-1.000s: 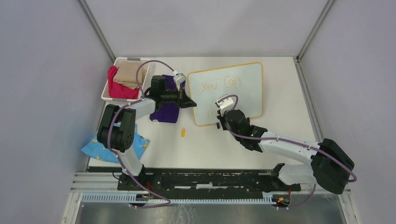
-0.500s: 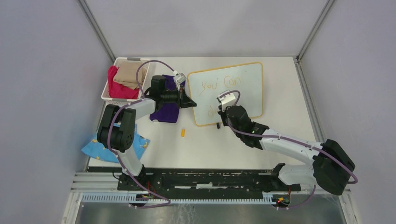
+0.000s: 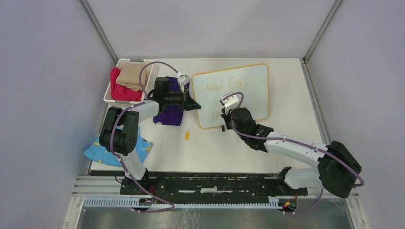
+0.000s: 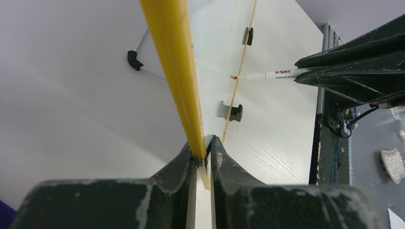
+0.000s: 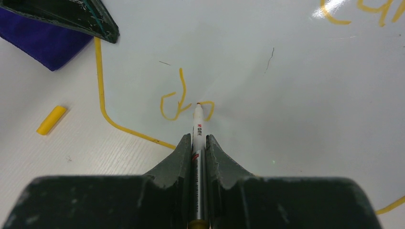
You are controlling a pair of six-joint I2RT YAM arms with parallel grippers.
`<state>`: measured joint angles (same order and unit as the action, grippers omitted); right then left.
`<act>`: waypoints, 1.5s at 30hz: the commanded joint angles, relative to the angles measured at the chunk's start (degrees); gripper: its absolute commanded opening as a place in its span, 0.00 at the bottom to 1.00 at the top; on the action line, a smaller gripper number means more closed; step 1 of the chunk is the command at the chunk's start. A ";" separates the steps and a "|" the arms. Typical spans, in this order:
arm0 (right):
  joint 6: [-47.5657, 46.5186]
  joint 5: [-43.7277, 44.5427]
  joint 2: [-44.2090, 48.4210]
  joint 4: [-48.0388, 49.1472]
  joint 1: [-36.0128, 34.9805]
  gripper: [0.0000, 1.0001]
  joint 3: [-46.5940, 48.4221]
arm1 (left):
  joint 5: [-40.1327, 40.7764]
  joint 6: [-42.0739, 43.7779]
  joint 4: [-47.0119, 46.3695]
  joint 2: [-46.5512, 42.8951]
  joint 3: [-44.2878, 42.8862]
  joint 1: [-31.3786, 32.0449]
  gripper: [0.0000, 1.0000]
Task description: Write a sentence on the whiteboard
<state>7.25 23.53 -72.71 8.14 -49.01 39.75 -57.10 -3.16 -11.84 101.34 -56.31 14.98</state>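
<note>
Centrally, right gripper (image 5: 198, 139) clamps marker (image 5: 197, 125); its tip meets the sentence (image 5: 182, 90) at 12 o'clock of the fingers (image 5: 183, 153). Left gripper (image 4: 204, 145) pinches the whiteboard's (image 3: 249, 93) 9 o'clock edge.

The whiteboard (image 3: 250, 88) lies on the bench (image 3: 291, 95); left of it a cloth (image 3: 169, 116), then a basket (image 3: 119, 102) of clothes (image 3: 129, 78); a cap (image 3: 187, 135) before it.

We've got two arms here, the left arm (image 3: 143, 109) and the right arm (image 3: 296, 150), both white links with chunky black joints. Purple cables (image 3: 160, 63) loop along both. Up close we see black wedge-shaped fingers (image 5: 179, 157), their edges scuffed pale, and a white camera block (image 3: 230, 101) at each wrist.
</note>
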 commanded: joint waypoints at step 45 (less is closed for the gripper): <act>0.06 -1.93 8.96 1.01 7.99 0.00 -1.67 | 8.06 8.17 3.31 1.28 -0.02 1.98 0.02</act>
<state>7.46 21.19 -62.46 6.81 -40.86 35.33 -57.04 -2.07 -10.96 101.19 -56.64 15.25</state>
